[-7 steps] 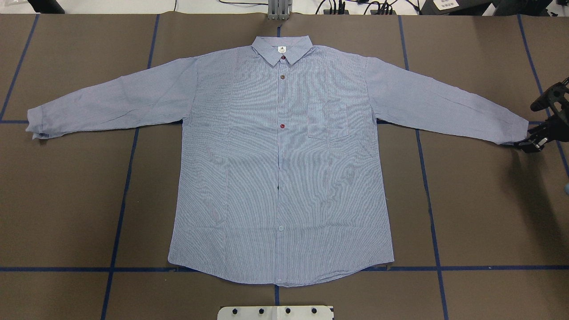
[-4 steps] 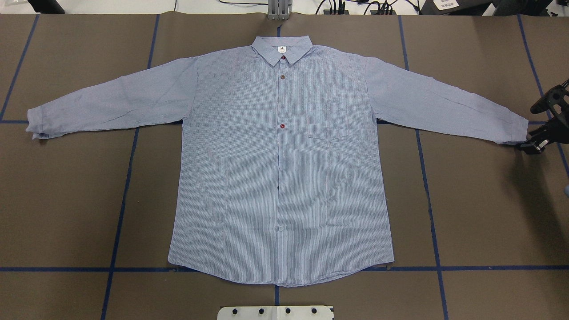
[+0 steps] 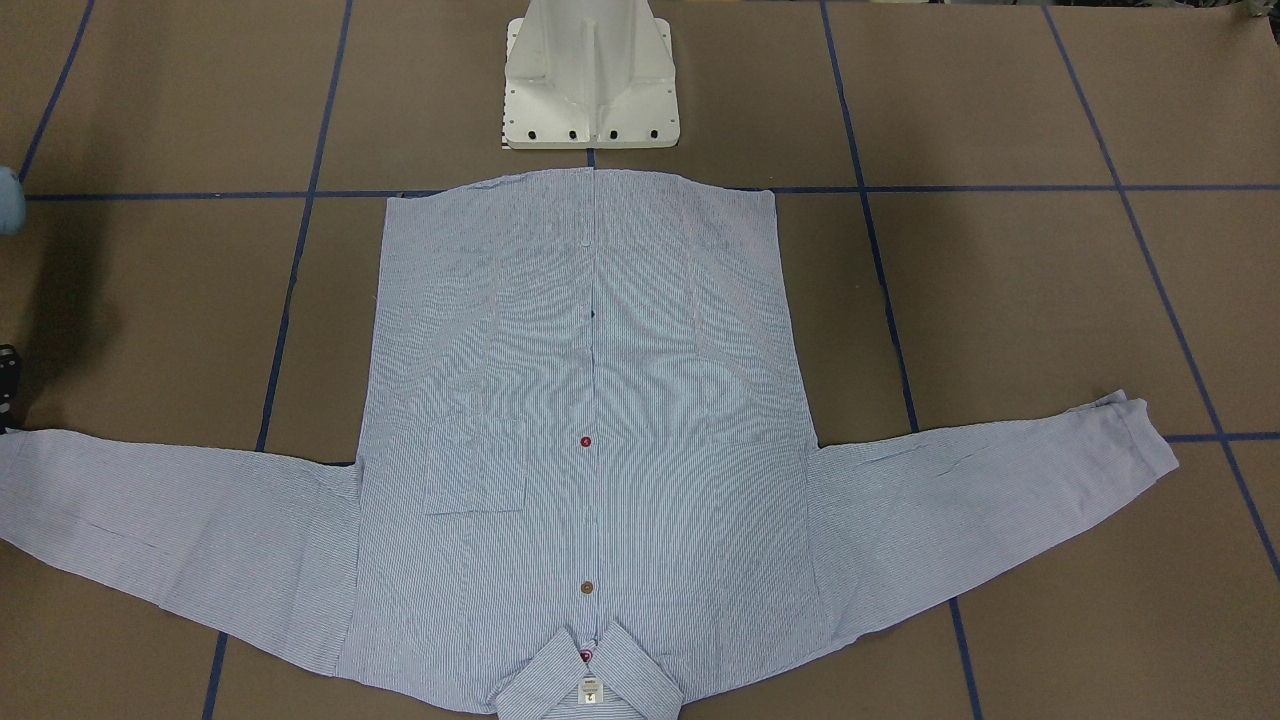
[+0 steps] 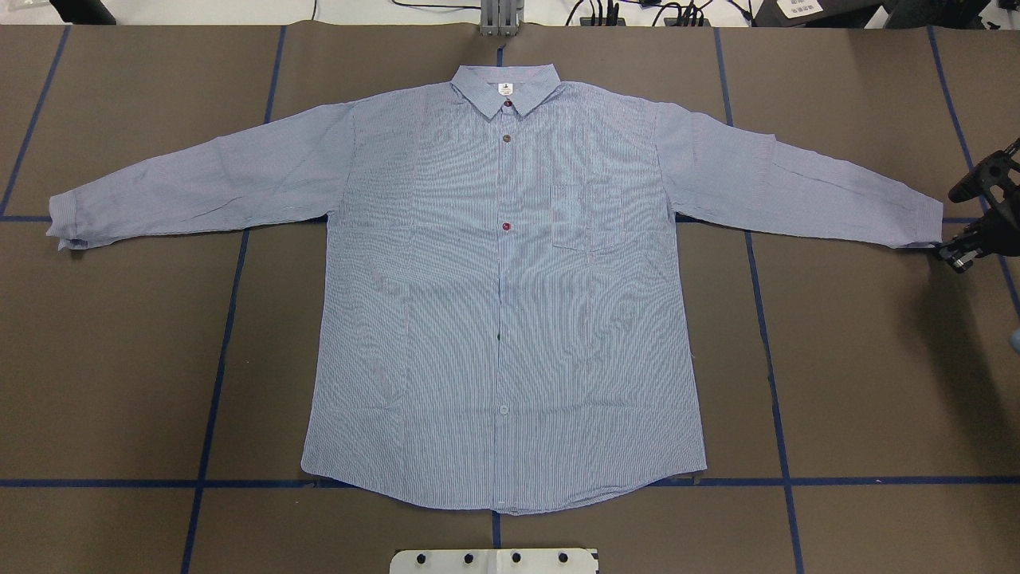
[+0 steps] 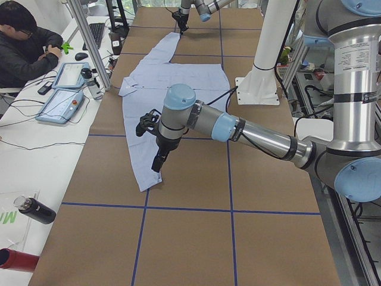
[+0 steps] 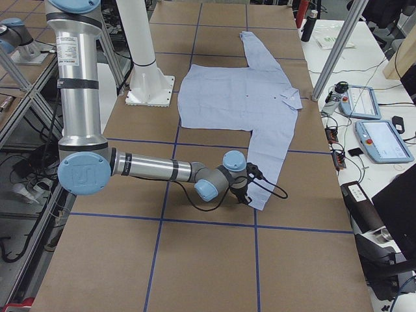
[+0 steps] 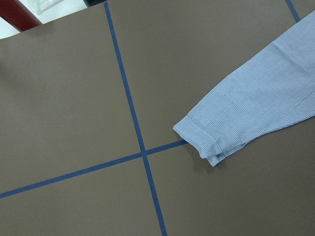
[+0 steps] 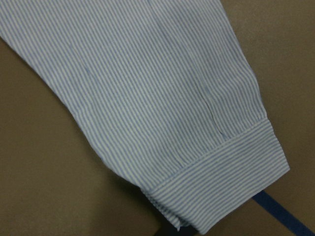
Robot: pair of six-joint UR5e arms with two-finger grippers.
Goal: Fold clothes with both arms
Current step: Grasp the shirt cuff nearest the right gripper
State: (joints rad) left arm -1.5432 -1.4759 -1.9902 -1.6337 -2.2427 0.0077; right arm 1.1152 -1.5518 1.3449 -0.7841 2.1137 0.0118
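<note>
Since no fold is made yet, the whole task is left: the striped shirt [image 4: 446,319] lies flat, buttoned, face up mid-counter [image 4: 119,359], sleeves spread toward both ends. My right end effector [image 4: 955,255] seems pinched on the right cuff [image 4: 928,227]. My left end effector [image 5: 156,162] hangs over the left cuff [image 4: 64,223], empty.

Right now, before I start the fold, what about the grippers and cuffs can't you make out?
1. Right gripper: small, dark, partly cropped at the overhead view's edge; grip on right cuff unclear.
2. Neck label: print too small.
</note>
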